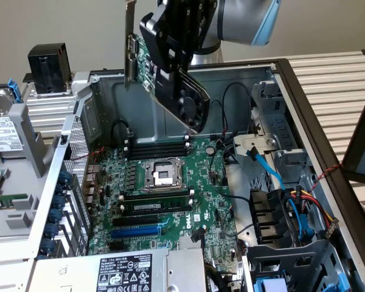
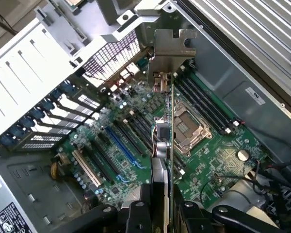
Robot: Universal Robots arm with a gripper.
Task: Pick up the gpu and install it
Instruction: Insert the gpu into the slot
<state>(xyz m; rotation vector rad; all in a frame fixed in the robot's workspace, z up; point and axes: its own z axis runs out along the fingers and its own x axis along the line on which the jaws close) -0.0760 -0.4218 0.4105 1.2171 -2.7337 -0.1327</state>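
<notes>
Landmark for all positions: CPU socket [image 1: 161,175] [image 2: 184,128], open, mid-motherboard [image 1: 176,210] [image 2: 218,160].

**Gripper:** The gripper [image 1: 172,68] [image 2: 165,209] hangs high above the socket, over the open case [image 1: 112,97]. Fingers are partway closed and clamped on the gpu, one on each face of the card. In the wrist view the black fingers [image 2: 138,211] flank the card's edge.

**Gpu:** The gpu [image 1: 191,103] [image 2: 168,141] is held in the air above the socket and a little toward the far case wall. It is well clear of the board and not seated in any slot.
- It is tilted. The silver bracket [image 1: 131,42] [image 2: 172,53] stands upright at the exterior view's left of the grip.
- The black shroud [image 1: 193,108] with its fan slopes down toward the exterior view's right.
- The green board face shows just beside the bracket.
- The wrist view sees the card edge-on, its line running just beside the socket.

**Around the socket:**
- Empty memory slots sit just behind the socket, on the far-wall side. A memory stick [image 1: 155,204] lies just in front, toward the exterior camera.
- The blue slot [image 1: 137,231] [image 2: 123,145] is further toward the exterior camera than that front stick, with black slots between. All of these slots are unoccupied.
- The coin cell [image 1: 210,148] [image 2: 242,155] is near the socket, on the exterior view's right.
- The blue cable [image 1: 267,167] is well to the exterior view's right of the socket, by the drive bays.
- The power supply [image 1: 125,274], label up, is well apart from the socket at the exterior camera's near edge.
</notes>
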